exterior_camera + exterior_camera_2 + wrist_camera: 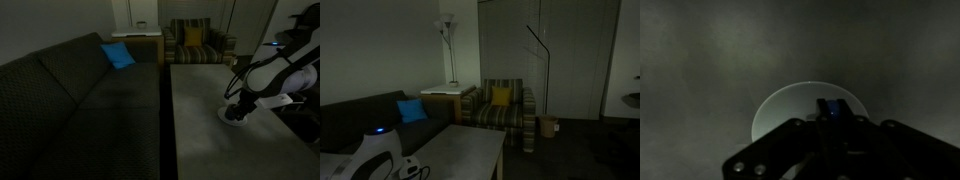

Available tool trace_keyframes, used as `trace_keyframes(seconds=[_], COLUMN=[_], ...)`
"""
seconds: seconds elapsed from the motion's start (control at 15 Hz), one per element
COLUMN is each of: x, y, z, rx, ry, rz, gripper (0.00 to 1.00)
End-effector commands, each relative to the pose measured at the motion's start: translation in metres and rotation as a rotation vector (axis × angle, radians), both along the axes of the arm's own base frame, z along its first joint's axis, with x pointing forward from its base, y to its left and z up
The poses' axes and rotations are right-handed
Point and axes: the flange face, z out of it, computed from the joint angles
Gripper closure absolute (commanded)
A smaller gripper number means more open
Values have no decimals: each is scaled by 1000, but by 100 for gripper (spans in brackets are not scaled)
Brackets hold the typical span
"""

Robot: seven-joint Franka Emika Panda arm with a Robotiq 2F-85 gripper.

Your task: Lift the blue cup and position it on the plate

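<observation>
In the wrist view my gripper [834,108] is shut on the small blue cup [834,114], which sits between the two dark fingers. The round white plate [785,108] lies directly below, and the cup is over its right half. I cannot tell whether the cup touches the plate. In an exterior view my gripper [238,106] points down over the plate [228,116] near the right side of the grey table [200,90]; the cup is hidden there. In an exterior view [415,170] my arm is at the bottom left, with gripper, plate and cup out of sight.
A dark sofa [80,90] with a blue square cushion [117,54] runs beside the table. A striped armchair [190,45] with a yellow cushion stands behind it. A floor lamp [447,40] and a side table [450,95] are in the corner.
</observation>
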Motion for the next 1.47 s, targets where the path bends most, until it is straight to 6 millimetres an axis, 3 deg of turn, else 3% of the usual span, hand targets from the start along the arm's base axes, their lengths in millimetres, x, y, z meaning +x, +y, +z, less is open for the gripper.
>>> trace_keyframes(seconds=[0.0,0.4,0.53,1.07,1.4], x=[1,-1,-1,2,-3], y=[-6,-13,-13,-10,8], z=[1,-1,-2,1,29], rx=[-2,-8,-5,-13,-8], ry=[-7,-6,-4,-24,-27], rz=[-10,-32,-33,-31,-11], gripper=[97,97,61,5,0])
